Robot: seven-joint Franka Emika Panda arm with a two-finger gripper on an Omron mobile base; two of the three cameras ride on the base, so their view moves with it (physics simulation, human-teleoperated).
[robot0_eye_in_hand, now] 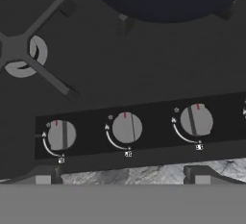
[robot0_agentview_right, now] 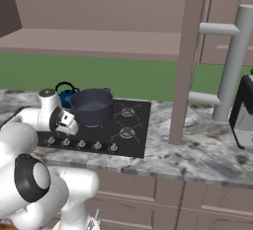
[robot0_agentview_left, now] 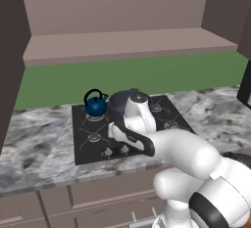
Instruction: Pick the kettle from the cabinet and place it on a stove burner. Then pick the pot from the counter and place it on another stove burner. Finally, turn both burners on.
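Now the kettle (robot0_agentview_left: 96,104) sits on the back-left burner of the cooktop (robot0_agentview_left: 88,146), and the pot (robot0_agentview_right: 92,106) rests on the burner just beside it, toward the cooktop's middle, the two close together. The cooktop is set into the marble counter (robot0_agentview_left: 34,146), with the mauve cabinet (robot0_agentview_left: 122,43) shelf above it. The arm reaches low over the cooktop's front edge, and the gripper (robot0_eye_in_hand: 122,180) hangs above the row of silver knobs (robot0_eye_in_hand: 126,128), its two fingers (robot0_eye_in_hand: 42,179) spread wide apart and holding nothing. From the hand's own camera three knobs line up along the cooktop's front strip, the pot's dark base beyond them.
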